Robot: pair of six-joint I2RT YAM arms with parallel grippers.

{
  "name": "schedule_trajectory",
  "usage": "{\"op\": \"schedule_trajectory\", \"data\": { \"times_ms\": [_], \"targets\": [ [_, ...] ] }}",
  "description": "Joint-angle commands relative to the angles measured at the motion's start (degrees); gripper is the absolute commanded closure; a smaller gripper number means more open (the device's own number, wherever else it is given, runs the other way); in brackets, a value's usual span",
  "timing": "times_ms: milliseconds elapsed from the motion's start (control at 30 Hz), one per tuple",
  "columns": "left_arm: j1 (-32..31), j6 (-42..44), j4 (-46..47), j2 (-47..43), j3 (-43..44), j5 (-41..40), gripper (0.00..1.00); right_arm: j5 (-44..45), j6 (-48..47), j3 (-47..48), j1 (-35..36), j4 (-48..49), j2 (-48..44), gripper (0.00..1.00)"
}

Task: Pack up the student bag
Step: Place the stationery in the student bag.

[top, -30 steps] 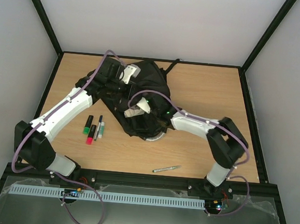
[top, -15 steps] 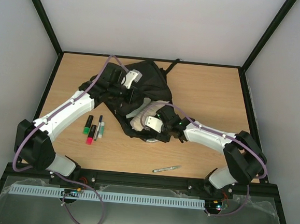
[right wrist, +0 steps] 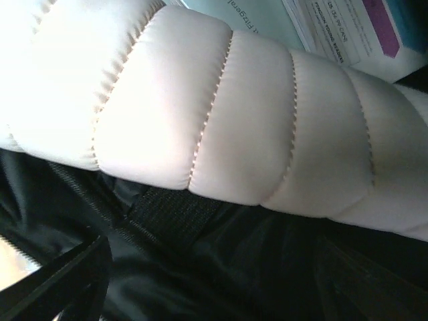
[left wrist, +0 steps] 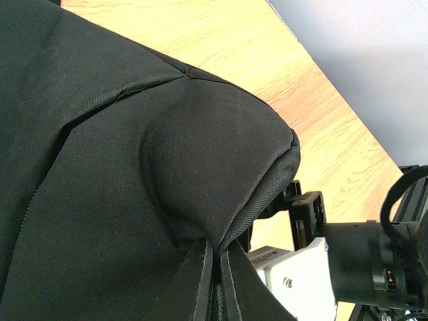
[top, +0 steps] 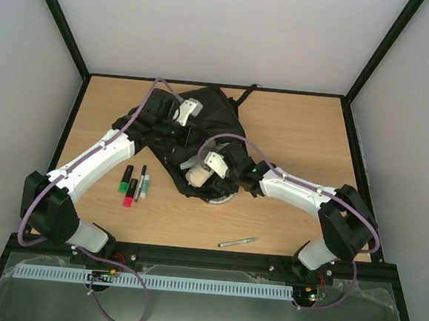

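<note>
student bag (top: 216,116) lies slumped on the far-middle part of the wooden tabletop (top: 305,138), black and crumpled. the left claw (left wrist: 214,294) is pressed together on a fold of its cloth at the bag's left side, with the fabric bunched into a ridge where it is pinched. the right claw (top: 207,172) is at the bag's near edge, right against a white quilted pouch (right wrist: 221,127) that sits at the mouth of the bag. it is spread wide, not gripping. past the pouch some printed paper (right wrist: 348,27) shows, and a black webbing strap (right wrist: 167,214) runs beneath it. left of the bag lie a black-and-green marker (top: 126,178), a black-and-red marker (top: 130,193) and a pair of slim pens (top: 143,183). a silver pen (top: 238,242) lies near the front edge, well apart from the bag.
</note>
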Motion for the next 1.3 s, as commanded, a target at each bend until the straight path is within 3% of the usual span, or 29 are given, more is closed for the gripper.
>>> {"op": "schedule_trajectory", "data": {
  "times_ms": [0,100,200,367,533,867,1067,1267],
  "targets": [
    [-0.18,-0.34,3.14,-2.56,2.70,0.75,0.98,-3.93,10.60,3.25,-1.02,-11.37,-2.34,0.15],
    [-0.16,-1.56,5.39,-2.68,0.99,0.78,0.98,-8.84,14.74,2.20,-2.36,-13.81,-3.79,0.11],
    [-0.16,-2.93,6.79,-2.50,-0.37,-0.42,0.98,-13.49,19.75,-0.42,-4.52,-11.44,-6.94,0.00],
    [-0.18,-5.44,8.81,-2.07,-2.14,-2.30,0.98,-25.70,27.40,-1.42,-8.91,-7.92,-8.45,0.01],
    [-0.23,-8.03,10.40,-2.16,-2.36,-3.51,0.98,-36.12,39.45,0.15,-12.49,-2.74,-3.78,0.01],
    [-0.34,-10.35,11.46,-4.13,-2.88,-6.74,0.97,-41.73,65.97,0.57,-12.73,11.78,4.73,0.09],
    [-0.79,-10.59,11.48,-3.83,-2.37,-6.46,0.98,-38.56,72.76,1.21,-12.56,14.83,8.61,0.35],
    [-0.80,-9.66,11.20,-3.50,-2.34,-6.17,0.98,-41.61,66.19,-0.99,-12.56,16.39,4.30,0.63]
  ]
}}
